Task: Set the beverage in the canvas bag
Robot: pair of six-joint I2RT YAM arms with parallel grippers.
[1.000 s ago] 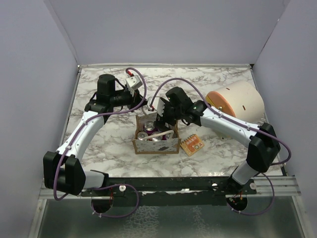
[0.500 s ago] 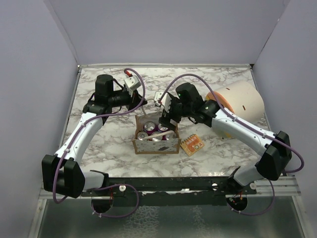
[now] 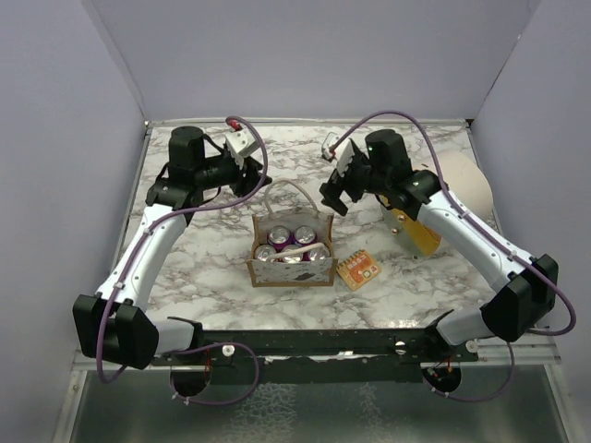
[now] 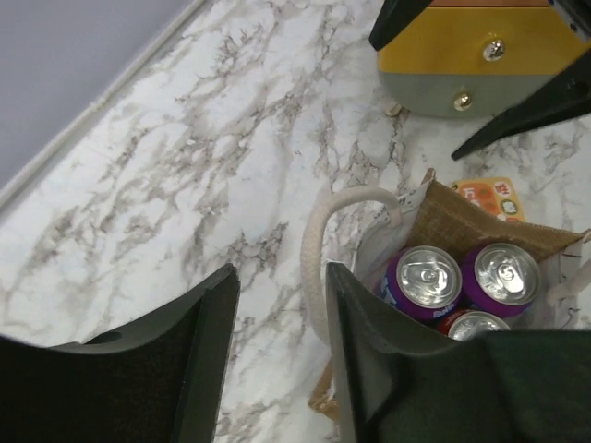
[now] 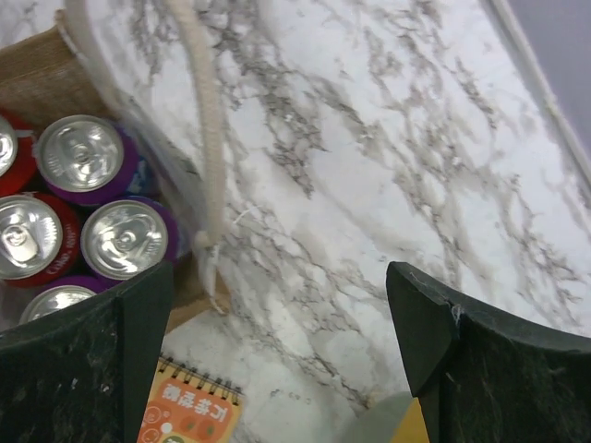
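Note:
The canvas bag (image 3: pixel 291 263) stands upright at the table's middle with white rope handles (image 4: pixel 319 235). Several drink cans stand inside it, purple ones (image 4: pixel 425 277) (image 5: pixel 125 238) and red ones (image 5: pixel 28 235). My left gripper (image 3: pixel 251 185) is open and empty, above the table just behind the bag's left end; it also shows in the left wrist view (image 4: pixel 282 277). My right gripper (image 3: pixel 337 196) is wide open and empty, raised behind the bag's right end; it also shows in the right wrist view (image 5: pixel 277 277).
A small orange notebook (image 3: pixel 358 269) lies right of the bag. A large cream cylinder (image 3: pixel 462 175) with a yellow end (image 3: pixel 417 233) lies at the back right, partly behind my right arm. Grey walls close in the table on three sides.
My right gripper has pulled up out of the bag and back to the right, open and empty. My left gripper has drawn back a little from the bag.

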